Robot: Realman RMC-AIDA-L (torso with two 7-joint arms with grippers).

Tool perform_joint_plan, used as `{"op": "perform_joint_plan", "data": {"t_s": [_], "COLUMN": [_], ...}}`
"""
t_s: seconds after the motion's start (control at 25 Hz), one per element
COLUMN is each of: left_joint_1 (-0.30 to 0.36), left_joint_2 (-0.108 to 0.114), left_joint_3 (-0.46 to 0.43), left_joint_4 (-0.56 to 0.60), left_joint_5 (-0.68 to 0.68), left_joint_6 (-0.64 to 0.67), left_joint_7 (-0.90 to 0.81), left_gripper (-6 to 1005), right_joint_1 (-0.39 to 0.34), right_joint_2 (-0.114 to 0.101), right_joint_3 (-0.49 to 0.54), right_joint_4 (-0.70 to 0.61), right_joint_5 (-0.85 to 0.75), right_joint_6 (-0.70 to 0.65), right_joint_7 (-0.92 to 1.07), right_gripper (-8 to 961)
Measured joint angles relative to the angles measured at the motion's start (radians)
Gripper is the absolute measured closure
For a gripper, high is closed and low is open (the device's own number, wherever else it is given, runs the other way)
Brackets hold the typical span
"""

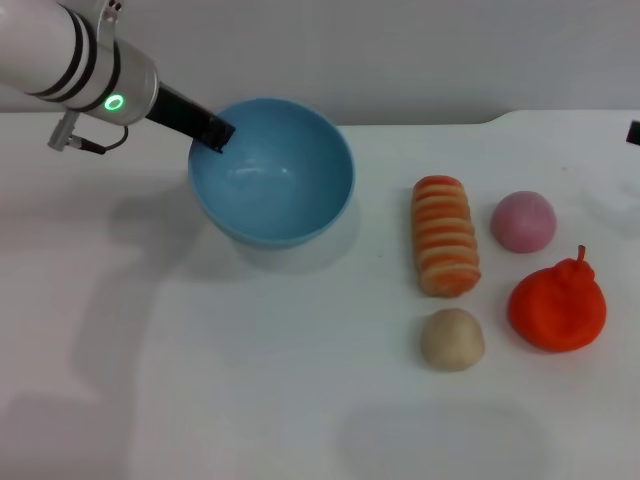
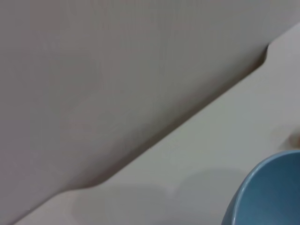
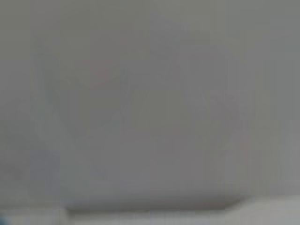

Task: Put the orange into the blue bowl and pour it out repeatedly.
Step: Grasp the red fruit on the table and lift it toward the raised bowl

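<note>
The blue bowl is held up above the back left of the white table, empty, its opening tipped slightly toward me. My left gripper reaches in from the upper left, and its black fingers pinch the bowl's far-left rim. A part of the bowl also shows in the left wrist view. The orange, red-orange and lumpy with a small stem tip, lies on the table at the right, far from the bowl. Only a dark sliver of my right gripper shows at the right edge.
An orange-and-cream striped roll, a pink ball and a tan ball lie between the bowl and the orange. The table's back edge meets a grey wall. The right wrist view shows only a blurred grey surface.
</note>
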Motion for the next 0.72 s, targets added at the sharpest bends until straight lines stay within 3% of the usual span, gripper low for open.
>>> {"op": "perform_joint_plan", "data": {"t_s": [0.08, 0.24, 0.52, 0.72], "left_joint_1": [0.002, 0.002, 0.002, 0.000], "left_joint_2": [0.000, 0.001, 0.000, 0.000], "left_joint_3": [0.000, 0.000, 0.003, 0.022], "left_joint_4": [0.000, -0.001, -0.002, -0.005], "left_joint_5": [-0.015, -0.033, -0.036, -0.038], "left_joint_6": [-0.011, -0.031, -0.042, -0.049], "left_joint_7": [0.002, 0.002, 0.003, -0.003], "left_gripper": [1000, 1000, 1000, 1001], "right_joint_1": [0.032, 0.085, 0.075, 0.076], "right_joint_2": [-0.010, -0.023, 0.004, 0.006], "right_joint_3": [0.000, -0.003, -0.108, -0.148], "right_joint_4": [-0.072, -0.095, -0.086, -0.028], "right_joint_5": [-0.115, -0.240, -0.331, -0.376], "right_joint_6": [-0.083, -0.197, -0.225, -0.192], "right_joint_7": [0.100, 0.193, 0.216, 0.217], "right_gripper": [260, 266, 277, 284]}}
